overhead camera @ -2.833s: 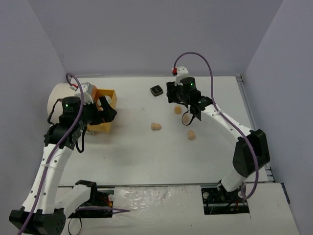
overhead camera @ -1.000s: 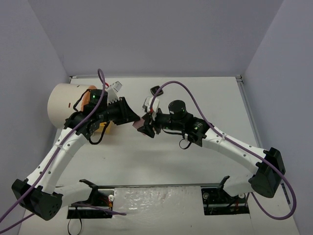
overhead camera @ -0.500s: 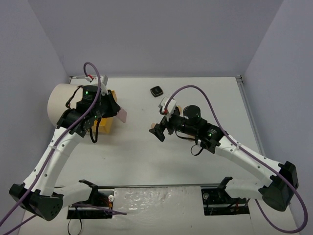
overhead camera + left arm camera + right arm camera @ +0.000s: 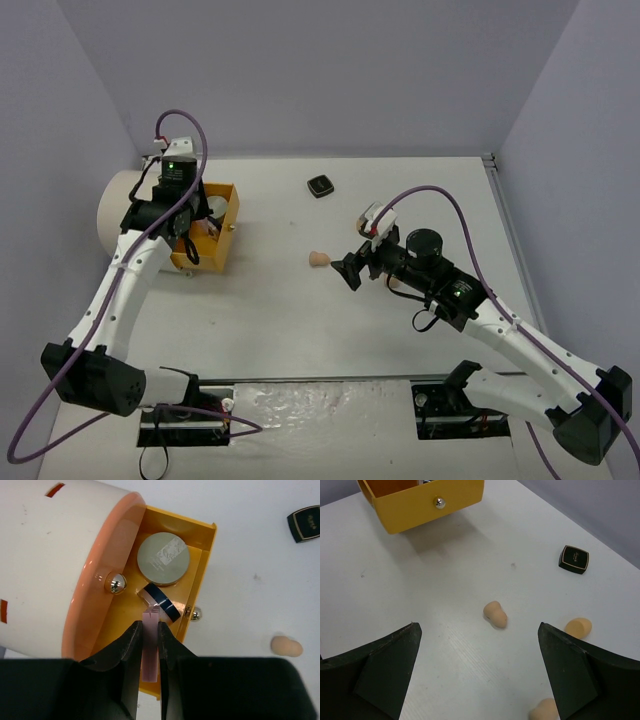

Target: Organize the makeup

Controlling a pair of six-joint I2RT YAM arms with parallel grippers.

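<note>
My left gripper [image 4: 148, 626] is shut on the pink square pad [image 4: 150, 647], held edge-on above the open yellow drawer [image 4: 205, 565]. In the drawer lie a pale grey disc [image 4: 163, 558] and a tilted dark round compact [image 4: 161, 601]. From above, the left gripper [image 4: 197, 218] hangs over the drawer [image 4: 222, 245]. My right gripper [image 4: 477, 627] stands wide open and holds nothing, well above the table near a peach sponge [image 4: 495, 614]; from above, that gripper [image 4: 350, 268] is right of the sponge [image 4: 318, 259]. Two more sponges [image 4: 578, 628] [image 4: 544, 710] lie nearby. A black square compact [image 4: 320, 186] lies at the back.
The large cream cylinder [image 4: 118, 205] with its orange front [image 4: 100, 575] lies on its side at the far left, and the drawer sticks out of it. Grey walls close in the table [image 4: 300, 320] at the back and on both sides.
The left gripper has carried the pink pad from the table's middle leftward to above the drawer. The right gripper has opened wide and drawn back to the right.
</note>
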